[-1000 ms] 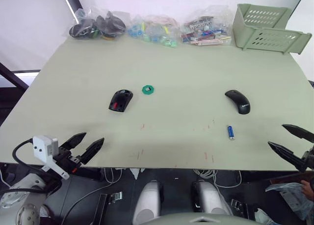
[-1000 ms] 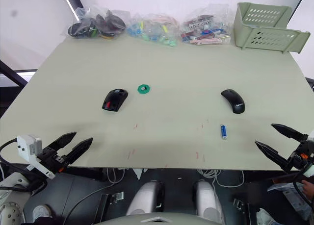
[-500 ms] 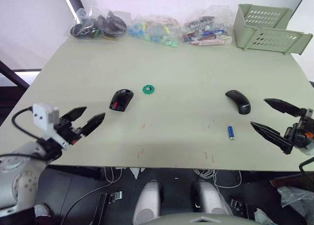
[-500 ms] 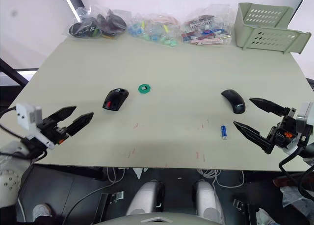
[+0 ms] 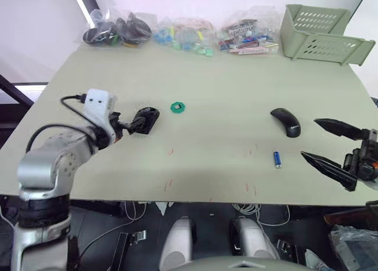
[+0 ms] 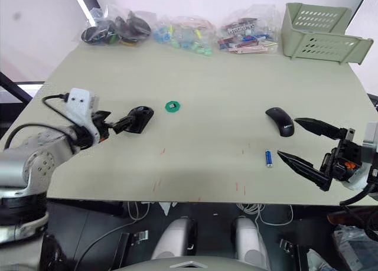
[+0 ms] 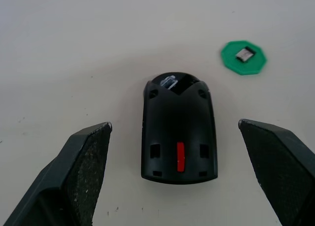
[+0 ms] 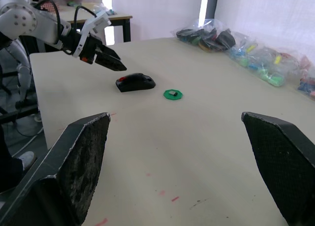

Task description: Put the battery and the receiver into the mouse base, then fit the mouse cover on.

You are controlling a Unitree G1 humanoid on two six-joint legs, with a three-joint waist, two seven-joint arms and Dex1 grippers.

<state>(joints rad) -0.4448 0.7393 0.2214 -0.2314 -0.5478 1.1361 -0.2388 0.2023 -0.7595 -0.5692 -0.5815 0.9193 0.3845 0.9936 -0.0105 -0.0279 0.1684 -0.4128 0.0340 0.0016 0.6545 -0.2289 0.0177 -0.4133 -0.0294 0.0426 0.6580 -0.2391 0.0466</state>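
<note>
Pale green table [image 5: 212,94] is the reference. Mouse base [image 7: 178,142] sits left of table centre, red strip up, compartment uncovered. Left gripper [image 7: 182,186] hangs just short of the base, fingers [image 7: 81,172] spread wide on both sides, not touching it. Green disc [image 7: 243,57] lies just beside the base toward table centre, with the receiver [image 7: 244,53] resting on top of it. Mouse cover [image 5: 286,122] lies on the right half of the table, well apart from the base. Battery [image 5: 277,159] lies near the cover, closer to the table's front edge. Right gripper [image 5: 329,147] hovers at the right front edge, near battery and cover, fingers spread, holding nothing. Plastic bags [image 5: 177,32] and a green basket [image 5: 322,35] line the far edge.
</note>
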